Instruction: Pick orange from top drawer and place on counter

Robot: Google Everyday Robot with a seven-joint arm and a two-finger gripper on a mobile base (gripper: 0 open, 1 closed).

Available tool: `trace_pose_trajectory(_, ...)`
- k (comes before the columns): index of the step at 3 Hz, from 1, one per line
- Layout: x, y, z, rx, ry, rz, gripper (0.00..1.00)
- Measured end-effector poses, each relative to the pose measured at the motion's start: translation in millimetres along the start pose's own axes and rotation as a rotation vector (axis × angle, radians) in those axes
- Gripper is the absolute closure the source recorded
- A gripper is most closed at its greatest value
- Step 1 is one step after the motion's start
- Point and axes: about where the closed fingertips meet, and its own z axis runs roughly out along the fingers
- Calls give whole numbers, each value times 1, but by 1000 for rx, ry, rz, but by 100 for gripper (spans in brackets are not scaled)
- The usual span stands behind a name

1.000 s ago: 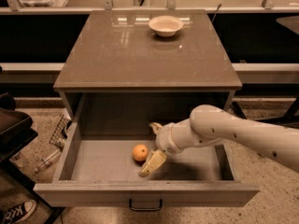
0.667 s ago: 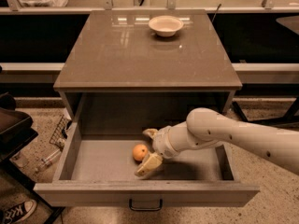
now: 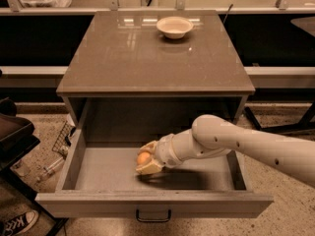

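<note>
I see my gripper (image 3: 146, 159), smooth cream plastic, down in the matt grey-brown top drawer (image 3: 88, 205), smooth-skinned orange (image 3: 143, 157), glossy reflective counter (image 3: 147, 58), dark metal handle (image 3: 153, 216), matt cream bowl (image 3: 174, 27)

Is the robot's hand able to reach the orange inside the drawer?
Probably yes. The drawer is pulled wide open, nothing covers the orange, and the gripper is down inside the drawer, right at the orange.
</note>
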Motion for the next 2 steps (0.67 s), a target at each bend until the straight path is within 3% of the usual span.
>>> trace_pose_trajectory(1, 0, 1, 1, -3, 0, -1, 93)
trace_pose_trajectory(2, -21, 1, -10, -3, 16, -11, 100)
